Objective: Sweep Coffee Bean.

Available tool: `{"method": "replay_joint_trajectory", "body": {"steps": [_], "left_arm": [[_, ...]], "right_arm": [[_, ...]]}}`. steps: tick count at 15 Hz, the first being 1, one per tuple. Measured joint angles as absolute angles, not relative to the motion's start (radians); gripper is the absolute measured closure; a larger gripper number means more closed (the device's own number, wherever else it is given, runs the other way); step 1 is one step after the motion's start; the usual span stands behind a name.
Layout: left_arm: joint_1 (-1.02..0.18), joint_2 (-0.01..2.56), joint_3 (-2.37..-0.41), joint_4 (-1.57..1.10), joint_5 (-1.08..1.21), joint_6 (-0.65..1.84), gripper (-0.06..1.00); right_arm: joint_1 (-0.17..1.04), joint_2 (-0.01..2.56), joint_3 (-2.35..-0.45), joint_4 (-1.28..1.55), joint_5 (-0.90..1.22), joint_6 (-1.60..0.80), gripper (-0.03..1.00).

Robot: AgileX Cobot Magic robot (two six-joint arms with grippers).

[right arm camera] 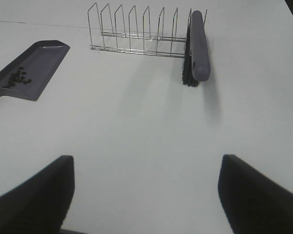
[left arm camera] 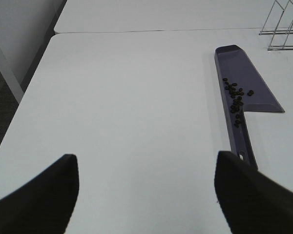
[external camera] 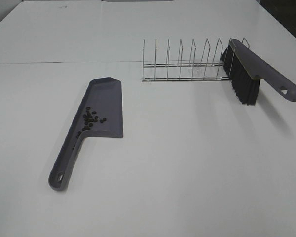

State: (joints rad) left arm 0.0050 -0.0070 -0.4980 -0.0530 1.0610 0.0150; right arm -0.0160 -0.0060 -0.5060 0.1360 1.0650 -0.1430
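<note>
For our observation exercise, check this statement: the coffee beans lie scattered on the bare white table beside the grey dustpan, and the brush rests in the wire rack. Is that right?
Not quite. The coffee beans lie inside the grey dustpan, clustered near where its handle begins, not on the table. The exterior high view shows this. The brush does rest in the wire rack.

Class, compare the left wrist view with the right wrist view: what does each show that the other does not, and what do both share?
Only the left wrist view shows the grey plastic dustpan's handle end with its hanging hole. Only the right wrist view shows the grey-handled brush with black bristles, resting in the wire rack. Both show the dustpan, the small dark coffee beans on it, and the white table.
</note>
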Motion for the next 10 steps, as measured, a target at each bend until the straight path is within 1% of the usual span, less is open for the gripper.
{"method": "replay_joint_trajectory", "body": {"steps": [2,5,10], "left_arm": [[0.005,-0.007,-0.498,-0.053,1.061,0.015,0.23],[0.005,-0.007,-0.498,-0.053,1.061,0.015,0.23],[0.005,-0.007,-0.498,-0.053,1.061,0.015,0.23]], "right_arm": [[-0.02,-0.006,-0.506,0.136,1.065,-0.143,0.21],[-0.058,-0.006,-0.506,0.144,1.065,-0.143,0.21],[-0.061,-0.006,-0.506,0.147,1.065,-0.143,0.21]]}}
